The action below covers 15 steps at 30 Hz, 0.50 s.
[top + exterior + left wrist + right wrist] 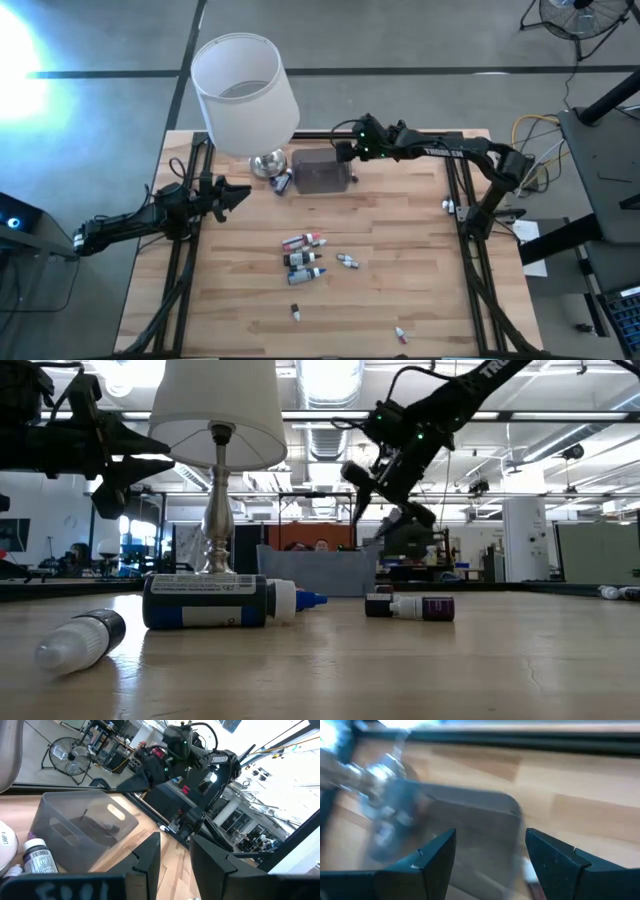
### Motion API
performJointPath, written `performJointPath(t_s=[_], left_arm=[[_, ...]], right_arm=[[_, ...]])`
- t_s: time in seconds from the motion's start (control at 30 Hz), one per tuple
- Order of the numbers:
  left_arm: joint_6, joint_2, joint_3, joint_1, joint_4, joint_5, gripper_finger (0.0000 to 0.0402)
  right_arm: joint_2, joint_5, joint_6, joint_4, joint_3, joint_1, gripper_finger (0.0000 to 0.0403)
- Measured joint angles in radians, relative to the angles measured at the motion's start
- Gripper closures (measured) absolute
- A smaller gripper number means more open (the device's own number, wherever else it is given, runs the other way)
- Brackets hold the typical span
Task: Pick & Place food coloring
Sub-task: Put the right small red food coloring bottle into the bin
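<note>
Several food coloring bottles (pixel 303 255) lie on their sides in a cluster at the middle of the wooden table. Single ones lie nearby (pixel 347 261) and toward the near edge (pixel 296 311) (pixel 400 333). One more bottle (pixel 283 182) lies against the left side of the translucent grey box (pixel 320 172). My right gripper (pixel 345 150) (pixel 490 855) hangs open above the box's far right part, slanting down, with nothing between its fingers. My left gripper (pixel 240 193) (pixel 176 857) waits at the table's left side, pointing level toward the box, its fingers a little apart and empty.
A white-shaded lamp (pixel 243 95) stands on its chrome base (pixel 267 163) just left of the box, close to the left gripper's side. Dark frame rails (pixel 462 200) run along the left and right table edges. Bare wood (pixel 400 230) lies right of the cluster.
</note>
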Motion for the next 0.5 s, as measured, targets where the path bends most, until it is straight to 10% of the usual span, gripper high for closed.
performJointPath(t_s=[0.5], left_arm=[[0.000, 0.000, 0.000, 0.000, 0.000, 0.000, 0.0316]], right_arm=[[-0.241, -0.091, -0.098, -0.482, -0.205, 0.339, 0.0168]])
